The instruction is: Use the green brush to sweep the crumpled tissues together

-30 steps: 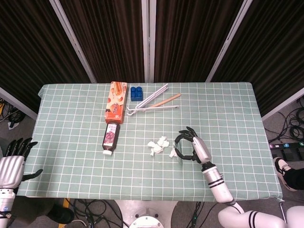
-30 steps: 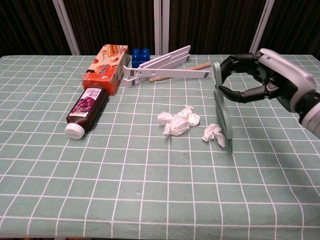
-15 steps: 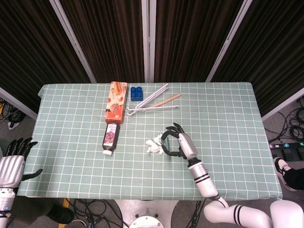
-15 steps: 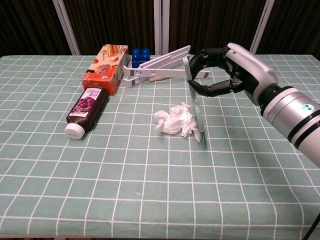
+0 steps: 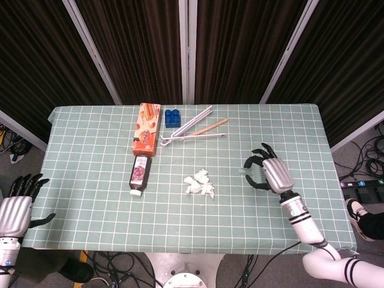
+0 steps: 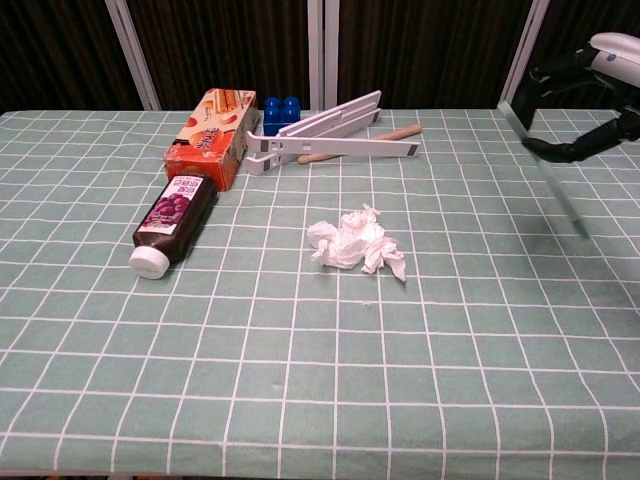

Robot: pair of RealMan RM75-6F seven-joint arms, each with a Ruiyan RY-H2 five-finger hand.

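The crumpled white tissues (image 5: 199, 183) lie bunched in one pile (image 6: 357, 243) near the middle of the green checked table (image 5: 84, 156). My right hand (image 5: 268, 173) is well to the right of the pile and holds the thin green brush (image 6: 547, 168), which hangs raised above the cloth and slants down toward the front. In the chest view only part of that hand (image 6: 603, 85) shows at the top right edge. The brush is apart from the tissues. My left hand (image 5: 16, 207) hangs off the table's front left corner, fingers spread, holding nothing.
A purple juice bottle (image 5: 139, 174) lies on its side left of the pile. Behind it are an orange snack box (image 5: 146, 128), a blue block (image 5: 173, 117), a white folding rack (image 5: 191, 127) and a wooden stick (image 5: 212, 126).
My right hand swept the brush left and pushed the stray tissue into the pile. It then lifted the brush and carried it away to the right.
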